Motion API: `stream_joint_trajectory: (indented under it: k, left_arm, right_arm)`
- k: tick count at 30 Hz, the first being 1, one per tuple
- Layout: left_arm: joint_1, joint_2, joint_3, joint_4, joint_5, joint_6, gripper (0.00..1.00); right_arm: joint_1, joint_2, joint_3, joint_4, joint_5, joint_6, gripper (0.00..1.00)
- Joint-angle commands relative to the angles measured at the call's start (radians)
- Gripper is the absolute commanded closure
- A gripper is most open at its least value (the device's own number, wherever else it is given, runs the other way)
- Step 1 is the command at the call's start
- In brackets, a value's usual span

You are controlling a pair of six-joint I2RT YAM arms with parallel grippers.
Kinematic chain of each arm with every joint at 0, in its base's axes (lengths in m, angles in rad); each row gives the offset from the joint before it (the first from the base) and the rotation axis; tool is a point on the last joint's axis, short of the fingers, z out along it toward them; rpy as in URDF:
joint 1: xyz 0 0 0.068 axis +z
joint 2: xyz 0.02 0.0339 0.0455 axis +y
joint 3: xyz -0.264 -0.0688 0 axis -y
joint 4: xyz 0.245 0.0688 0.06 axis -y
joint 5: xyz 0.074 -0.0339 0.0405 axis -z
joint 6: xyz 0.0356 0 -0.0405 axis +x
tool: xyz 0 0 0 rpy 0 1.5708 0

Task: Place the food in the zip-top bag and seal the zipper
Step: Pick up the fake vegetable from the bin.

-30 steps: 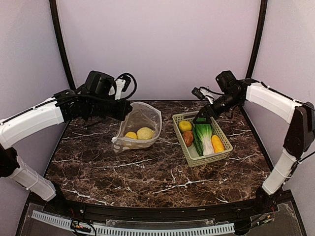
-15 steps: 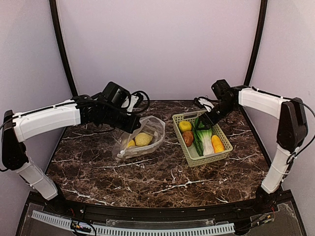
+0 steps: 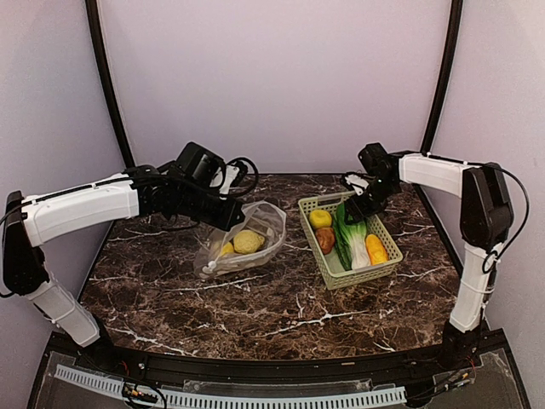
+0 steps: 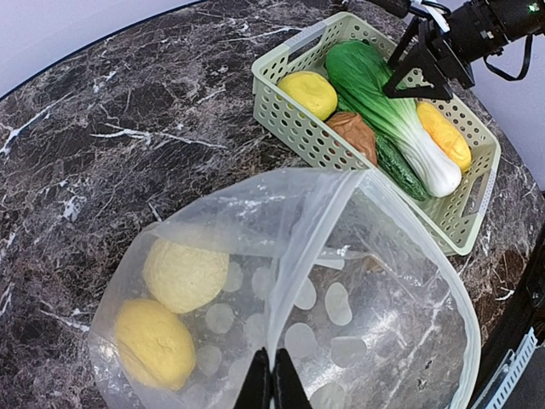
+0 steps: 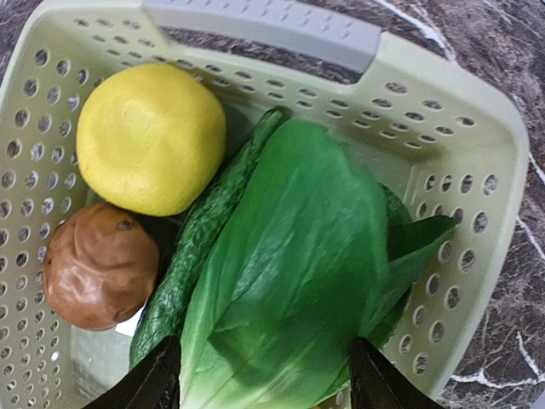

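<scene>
One cabbage [image 3: 351, 232] lies along the basket [image 3: 364, 276], leaves rearward.

Both arms wear long white shells on their links, joined by black joints. The left arm [image 3: 81, 204], left of the basket [image 3: 366, 273], has a black wrist block with looping black cables. The right arm [image 3: 438, 173], right of the basket, carries thin black wiring; the right gripper [image 5: 266, 383] has dark wedge-shaped fingers [image 5: 157, 383].

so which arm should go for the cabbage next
Right. The right gripper hangs open over the cabbage in the basket, a finger to each side of the leaf. The left gripper is shut on the bag edge, holding its mouth up, so it is busy.
</scene>
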Motion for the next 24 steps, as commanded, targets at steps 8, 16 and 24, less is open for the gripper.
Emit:
stream_joint_trajectory:
  k: [8,16,24]
  left_arm:
    - [0.004,-0.045,-0.042,0.012,0.059,-0.029,0.99]
    - [0.004,-0.062,-0.057,0.016,0.054,-0.039,0.99]
    - [0.004,-0.052,-0.048,0.029,0.069,-0.05,0.99]
  right_arm:
    - [-0.002,0.179,0.172,-0.07,0.063,0.121,0.34]
    - [-0.001,0.192,0.157,-0.073,-0.002,0.162,0.44]
    - [-0.002,0.16,0.17,-0.073,-0.068,0.149,0.72]
